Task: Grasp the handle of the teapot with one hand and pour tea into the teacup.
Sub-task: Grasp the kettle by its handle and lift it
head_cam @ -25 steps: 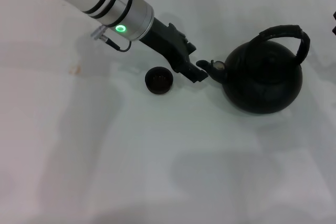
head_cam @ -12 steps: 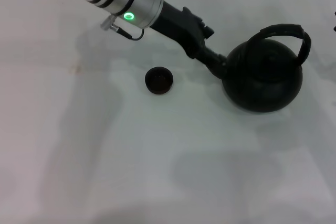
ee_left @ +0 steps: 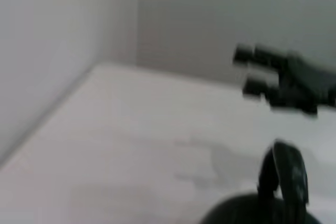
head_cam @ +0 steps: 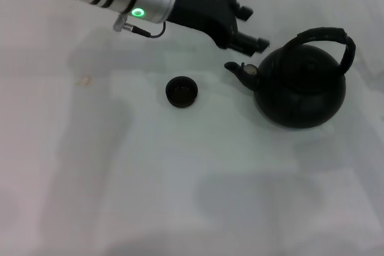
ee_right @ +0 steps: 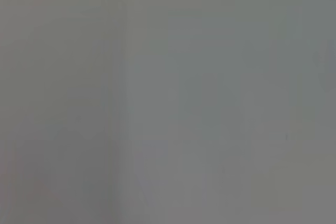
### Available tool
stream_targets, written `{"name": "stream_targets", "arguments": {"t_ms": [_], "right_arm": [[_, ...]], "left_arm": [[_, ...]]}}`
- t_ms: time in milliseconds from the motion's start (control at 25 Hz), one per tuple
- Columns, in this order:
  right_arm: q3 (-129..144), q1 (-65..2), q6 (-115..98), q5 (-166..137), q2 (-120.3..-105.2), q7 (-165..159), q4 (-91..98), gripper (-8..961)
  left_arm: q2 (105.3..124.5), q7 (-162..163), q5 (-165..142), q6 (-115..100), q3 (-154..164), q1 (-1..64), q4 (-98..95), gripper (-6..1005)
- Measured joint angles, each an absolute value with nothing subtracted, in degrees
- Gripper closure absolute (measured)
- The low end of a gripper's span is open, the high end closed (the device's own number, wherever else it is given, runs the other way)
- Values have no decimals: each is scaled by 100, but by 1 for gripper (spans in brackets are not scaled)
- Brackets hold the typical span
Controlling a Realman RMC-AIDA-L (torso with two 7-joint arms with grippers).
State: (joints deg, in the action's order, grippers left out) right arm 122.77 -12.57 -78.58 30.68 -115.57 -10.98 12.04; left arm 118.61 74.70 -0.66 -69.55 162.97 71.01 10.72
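White table [head_cam: 180,196]; teapot [head_cam: 303,91], teacup [head_cam: 181,92] apart.

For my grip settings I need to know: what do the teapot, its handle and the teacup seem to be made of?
The teapot looks like cast iron or dark ceramic: matte black, with only faint highlights. Its handle seems wrapped in cord or tape, as the arch looks ribbed. The teacup is dull black too, probably ceramic or metal. The left claw hovers just above the spout.

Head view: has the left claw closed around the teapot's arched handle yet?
No. The left claw hangs above the round matte-black teapot's spout, apart from the thick black arched handle.
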Motion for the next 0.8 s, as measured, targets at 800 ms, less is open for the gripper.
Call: {"name": "stream_targets", "arguments": {"t_ms": [800], "right_arm": [[12113,-1096,-8780,3129,-11579,-1314,1238,81]], "left_arm": [[11897,3911,4955,-7249,16249,4163,371,193]]}}
